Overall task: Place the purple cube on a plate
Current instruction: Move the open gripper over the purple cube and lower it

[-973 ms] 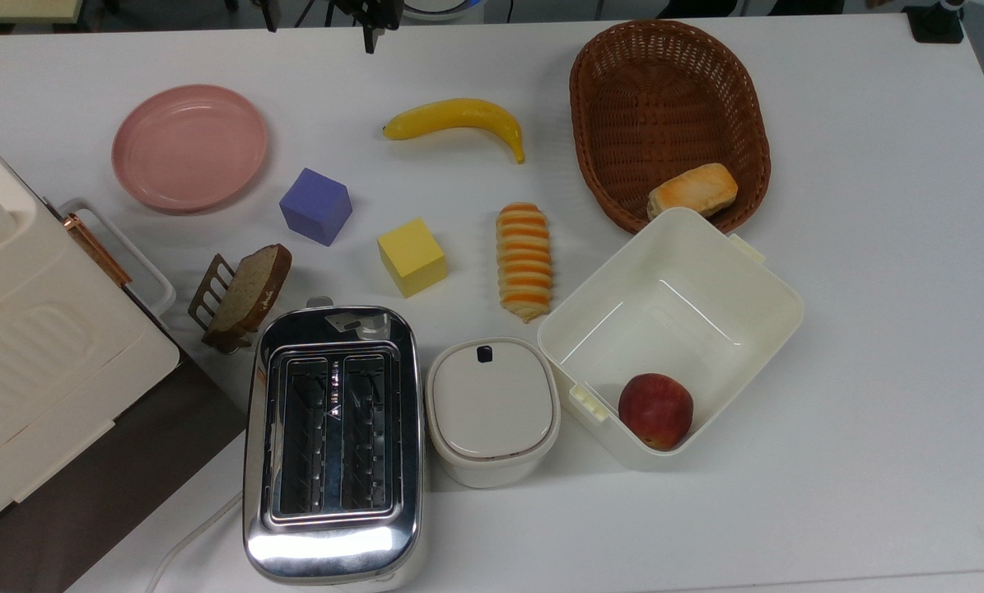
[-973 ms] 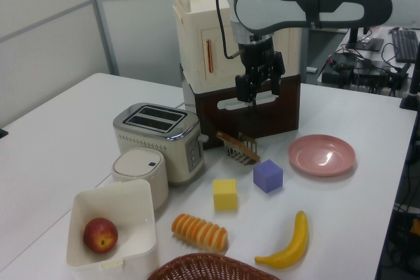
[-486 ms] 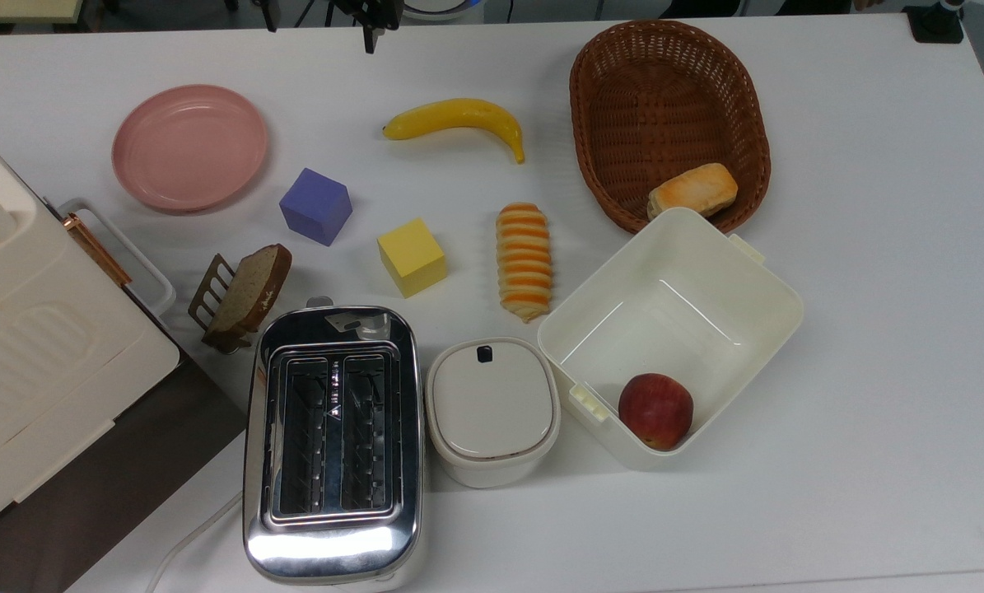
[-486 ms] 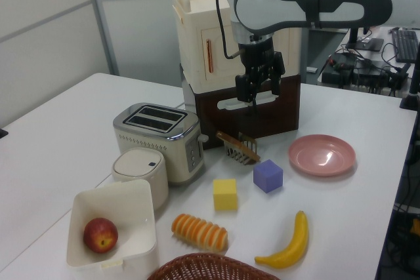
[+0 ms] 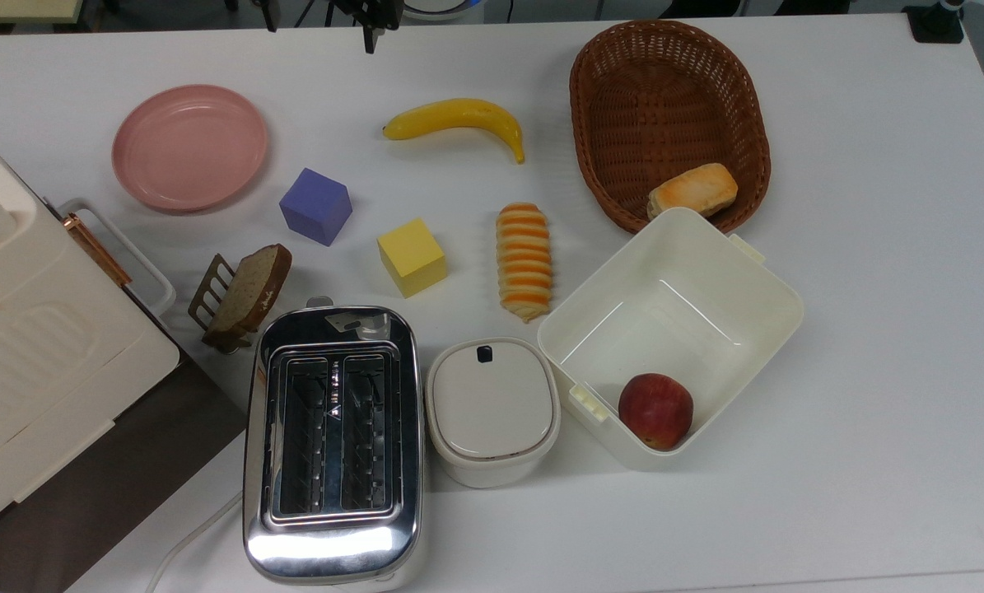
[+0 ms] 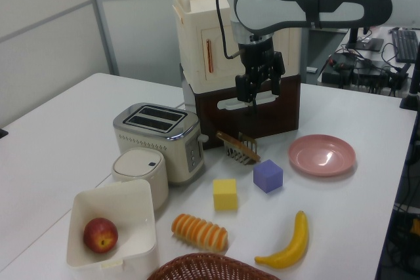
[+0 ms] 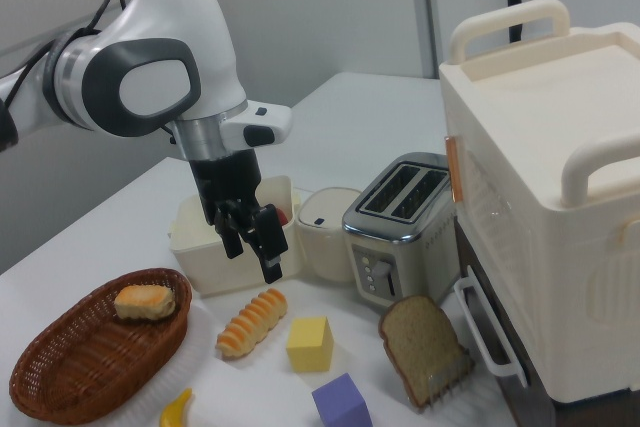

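Observation:
The purple cube (image 5: 315, 206) rests on the white table, just to the lower right of the pink plate (image 5: 189, 147) in the top view, with a small gap between them. In the left view the purple cube (image 6: 268, 176) sits left of the plate (image 6: 322, 155). My gripper (image 6: 260, 91) hangs high above the table, well above and behind the cube, fingers open and holding nothing. In the right view the gripper (image 7: 252, 252) hovers over the striped pastry, and the cube (image 7: 342, 402) lies at the bottom edge.
A yellow cube (image 5: 411, 256), striped pastry (image 5: 524, 260) and banana (image 5: 457, 119) lie near the purple cube. A bread slice on a rack (image 5: 244, 292), toaster (image 5: 333, 441), lidded pot (image 5: 492, 408), white bin (image 5: 706, 247) with an apple, wicker basket (image 5: 669, 49) and cream cabinet (image 5: 39, 346) surround them.

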Motion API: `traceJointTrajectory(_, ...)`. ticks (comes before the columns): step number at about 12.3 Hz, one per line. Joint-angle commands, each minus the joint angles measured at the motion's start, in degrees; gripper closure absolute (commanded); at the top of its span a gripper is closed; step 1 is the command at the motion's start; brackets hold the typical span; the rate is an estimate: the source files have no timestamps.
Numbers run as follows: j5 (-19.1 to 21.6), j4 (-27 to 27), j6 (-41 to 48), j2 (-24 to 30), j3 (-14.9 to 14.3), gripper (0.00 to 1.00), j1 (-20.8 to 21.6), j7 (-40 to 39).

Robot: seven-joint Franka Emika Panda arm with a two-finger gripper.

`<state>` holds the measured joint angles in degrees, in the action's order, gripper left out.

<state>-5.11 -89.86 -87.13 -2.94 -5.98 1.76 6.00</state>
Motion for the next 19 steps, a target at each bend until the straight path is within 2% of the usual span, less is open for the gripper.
traceJointTrajectory(1,0.81,-1.45,-1.55,1.27,0.35,0.00,-0.36,-0.90)
traceJointTrajectory(6,0.72,-4.17,-1.81,2.23,0.35,0.00,-0.44,-0.72)
traceJointTrajectory(9,0.81,-11.37,-6.89,6.71,0.35,0.00,-0.44,-0.46)
traceJointTrajectory(14,0.81,-19.98,-17.70,8.91,-0.44,0.00,-1.32,1.99)
traceJointTrajectory(16,0.63,-23.58,-23.40,8.92,-1.14,0.00,-1.94,3.49)
traceJointTrajectory(19,0.19,-28.95,-33.85,7.78,-5.52,0.00,-2.02,3.41)
